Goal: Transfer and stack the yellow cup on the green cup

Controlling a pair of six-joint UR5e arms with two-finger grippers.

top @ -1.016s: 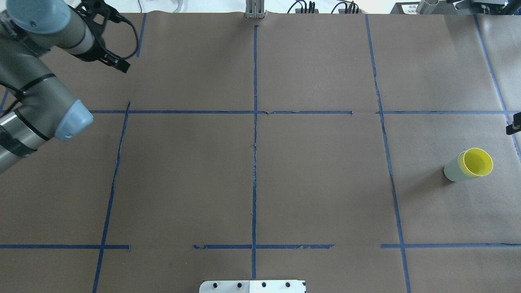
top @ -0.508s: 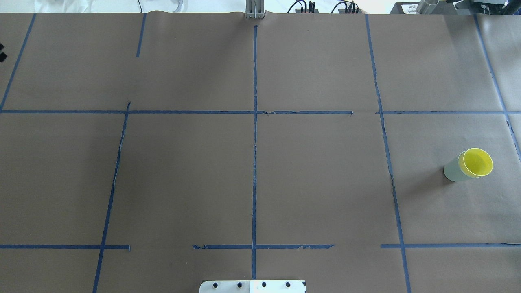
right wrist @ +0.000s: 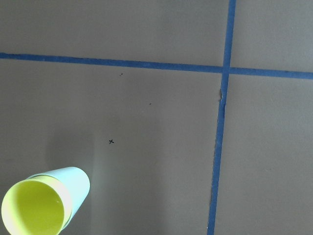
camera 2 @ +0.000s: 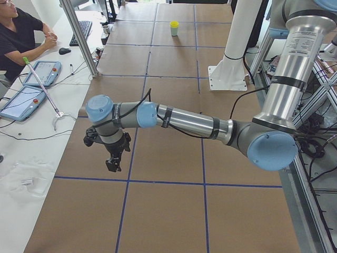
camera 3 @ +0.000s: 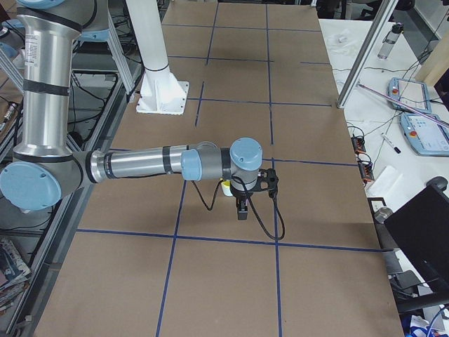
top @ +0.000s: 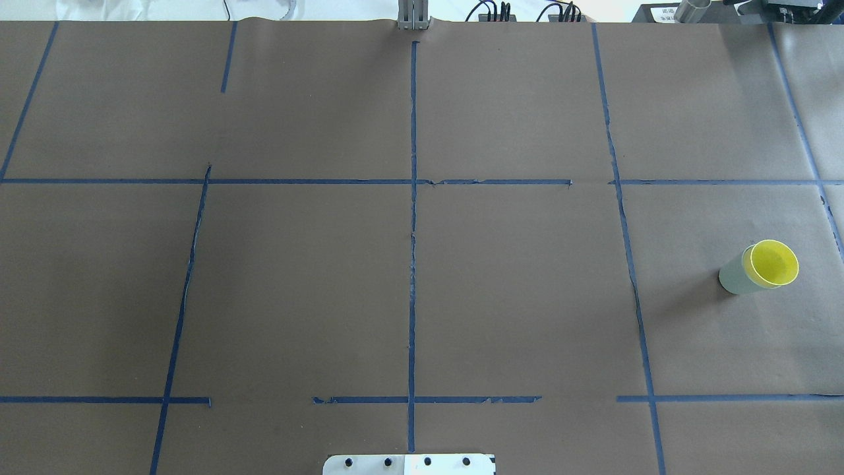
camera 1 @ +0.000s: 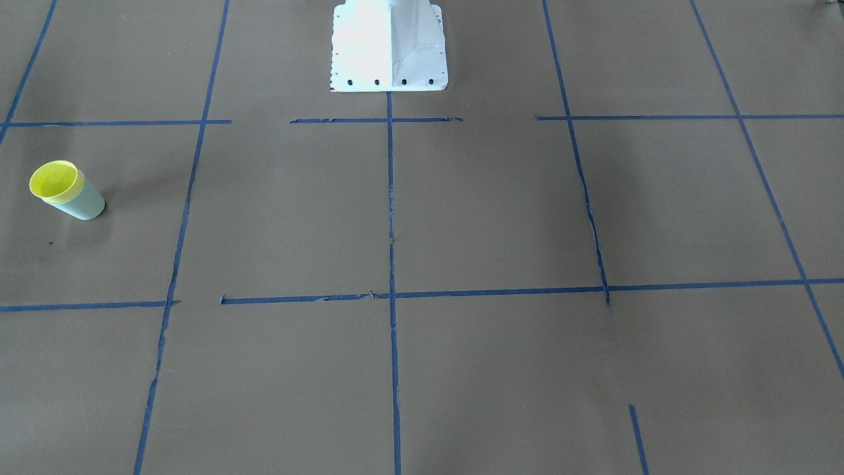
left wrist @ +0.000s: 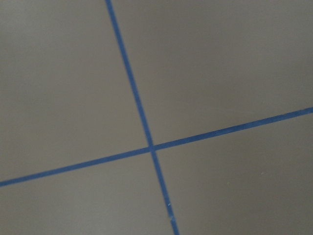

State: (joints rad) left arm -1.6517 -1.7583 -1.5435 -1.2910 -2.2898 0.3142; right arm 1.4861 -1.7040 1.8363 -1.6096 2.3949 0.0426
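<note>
Yellow cup [top: 773, 262]: we find it nested upright in the green cup [top: 732, 280], far right of the overhead frame, on the bench [top: 514, 277]. Left fingers [camera 2: 112, 165], lower left of the left-end view: we cannot tell their opening. Right fingers [camera 3: 242, 210], mid-frame in the right-end view: likewise, we cannot tell.

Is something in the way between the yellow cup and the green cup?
No, nothing visible is in the way. The yellow cup already sits nested inside the green cup, with its rim sticking out above the green one. The pair stands upright, and neither gripper is touching it.
</note>
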